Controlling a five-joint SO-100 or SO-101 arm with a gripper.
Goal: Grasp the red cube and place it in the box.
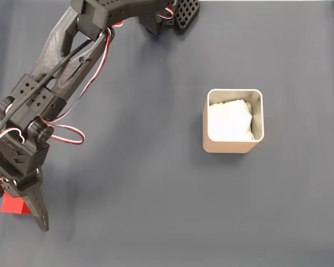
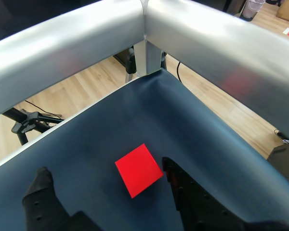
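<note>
The red cube (image 1: 12,204) lies on the dark mat at the lower left of the fixed view, partly covered by the arm. My gripper (image 1: 19,216) hangs right over it. In the wrist view the red cube (image 2: 138,169) rests flat on the mat between the two black fingers of my gripper (image 2: 103,168), which is open. The cube sits closer to the right finger (image 2: 180,183) than to the left finger (image 2: 38,185). The beige box (image 1: 232,146), lined with white paper, stands right of centre in the fixed view, well away from the gripper.
The arm's base (image 1: 161,14) stands at the top edge of the fixed view. In the wrist view, silver frame rails (image 2: 149,24) run just beyond the mat's corner, with wooden floor (image 2: 86,86) and a tripod leg (image 2: 29,120) behind.
</note>
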